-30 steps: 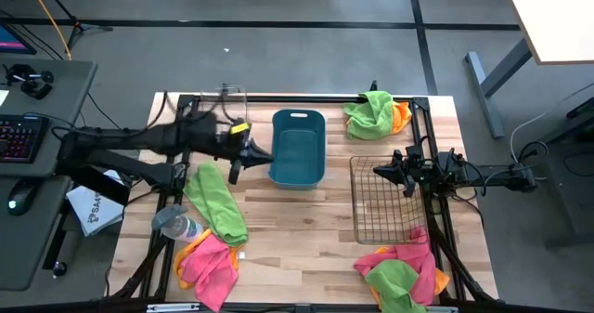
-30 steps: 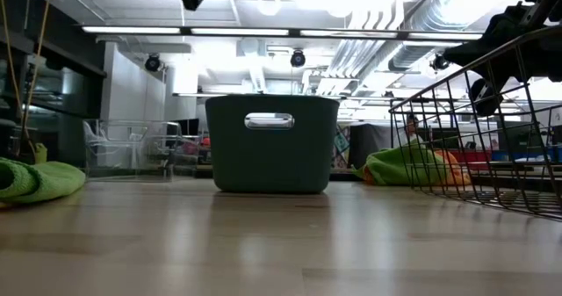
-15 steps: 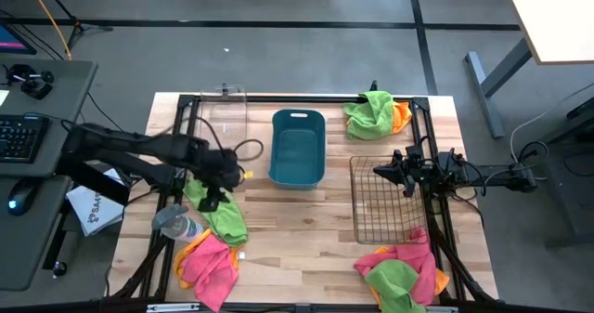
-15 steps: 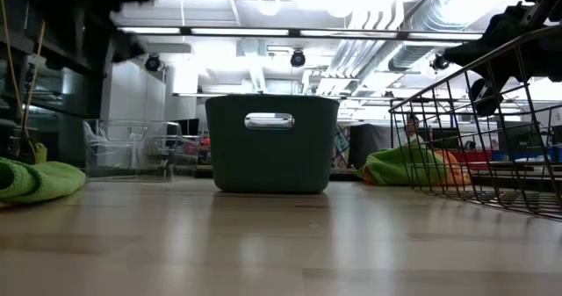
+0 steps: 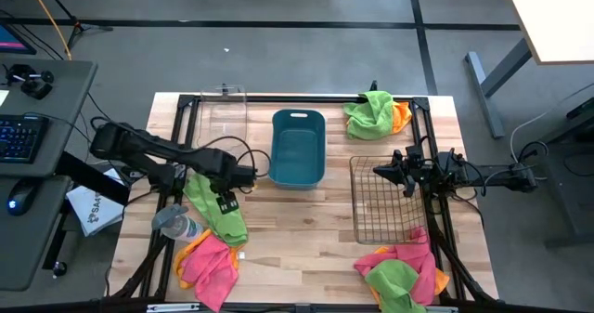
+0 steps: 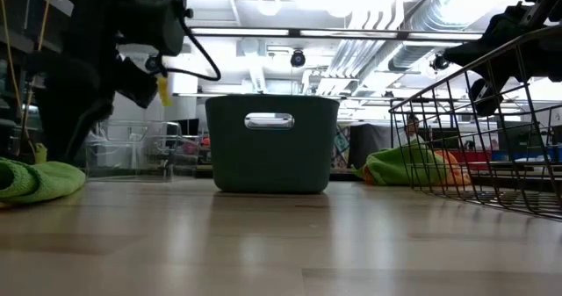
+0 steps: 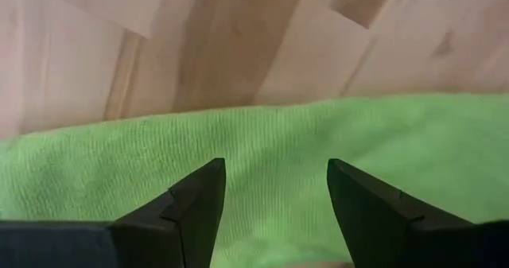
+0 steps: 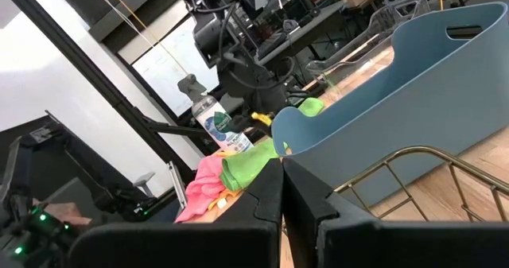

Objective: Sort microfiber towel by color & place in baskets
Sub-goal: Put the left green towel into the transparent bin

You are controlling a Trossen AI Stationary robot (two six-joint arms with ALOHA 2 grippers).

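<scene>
- Left gripper [image 5: 225,202] is hovering over the green towel [image 5: 215,204] near the table's [image 5: 297,229] left edge, fingers [image 7: 195,204] partly open, gripping nothing
- Right gripper [image 5: 379,171] is waiting above the wire basket [image 5: 382,202] by the right edge, fingers pressed together, empty
- Teal tub [image 5: 298,148] is sitting mid-table toward the far edge, clear bin [image 5: 225,118] at its left

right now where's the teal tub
In the high view the teal tub stands at the table's back centre, between the clear bin on the left and the wire basket on the right.
</scene>
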